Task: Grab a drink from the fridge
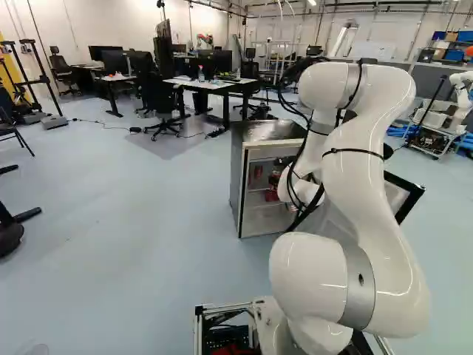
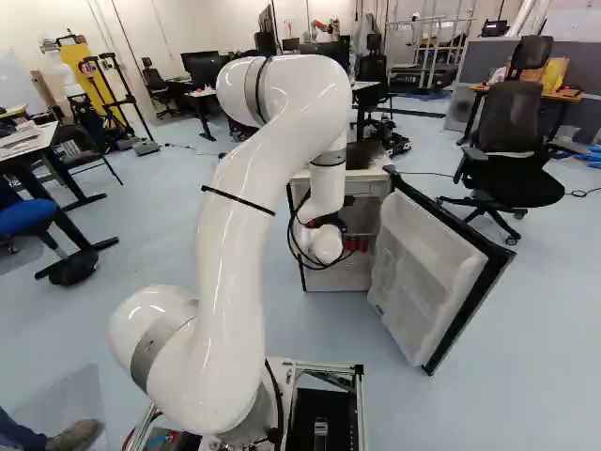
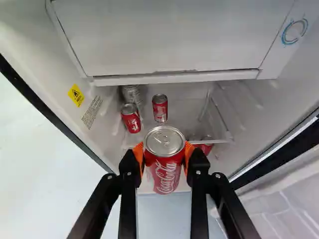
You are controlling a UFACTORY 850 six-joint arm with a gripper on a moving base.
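Where the gripper (image 3: pixel 164 153) points to twelve o'clock, the can (image 3: pixel 164 172) is found between its fingers, one orange pad (image 3: pixel 139 153) bearing at nine, the other at three. Fingers are closed in on the can and no wider than its body. The lid is uncovered, and the opposed hold on the sides presumably serves to keep the can upright and unspilled.

Beyond, on the shelf (image 3: pixel 184 109), two red cans (image 3: pixel 160 107) stand at eleven and twelve o'clock, with a silver can (image 3: pixel 130 92) behind the eleven. Further red (image 3: pixel 205 147) shows between two and three, under the shelf's edge. The held can appears to be nearer than that edge and clear of its support; the grab is judged made, withdrawal outstanding.

The door (image 2: pixel 427 272), swung out to four o'clock of the fridge (image 1: pixel 266 132), leaves the mouth free for the arm (image 2: pixel 230 282). Recommended: draw back towards six, level, avoiding the door. Principal risk: elbow or cables catching it.
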